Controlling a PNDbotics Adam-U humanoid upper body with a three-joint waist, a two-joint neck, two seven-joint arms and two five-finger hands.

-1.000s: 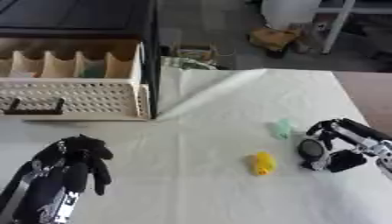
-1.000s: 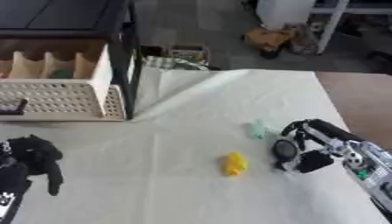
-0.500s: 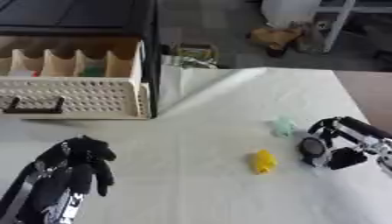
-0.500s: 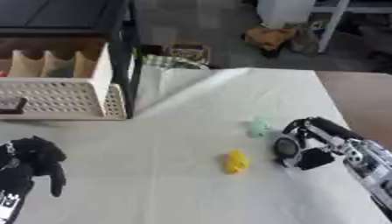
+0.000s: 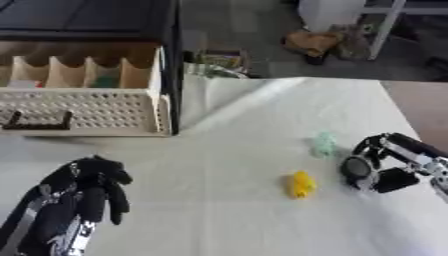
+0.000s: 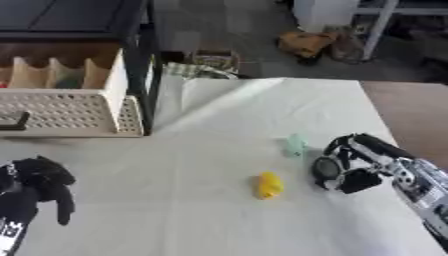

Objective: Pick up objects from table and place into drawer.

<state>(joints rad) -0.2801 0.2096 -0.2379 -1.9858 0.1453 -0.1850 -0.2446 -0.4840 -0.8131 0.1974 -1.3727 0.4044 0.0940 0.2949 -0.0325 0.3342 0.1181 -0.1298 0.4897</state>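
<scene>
Yellow piece (image 5: 301, 184) lies right of centre on the white cloth (image 5: 219, 150); a pale green piece (image 5: 325, 144) sits just up and right of it, the two near but apart. Shapes too soft to name further. Right hand (image 6: 350, 167) is at the right edge, just beside both pieces, fingers curled inward with a dark round object held between them and the thumb, not touching either piece as far as can be told. Drawer (image 5: 83, 100), cream with perforated front and dark handle, stands pulled out at upper left, dividers showing, something greenish in one compartment. Left hand (image 5: 83, 200) is idle at lower left, fingers loosely bent, holding nothing. Judged step: grasp for the first pick, nothing lifted yet. Next move calls for lifting the round object without nudging its neighbours, then a long carry across to the drawer. Left eye shows more drawer compartments and the handle whole; right eye shows more of the right forearm and cuts the left hand.
</scene>
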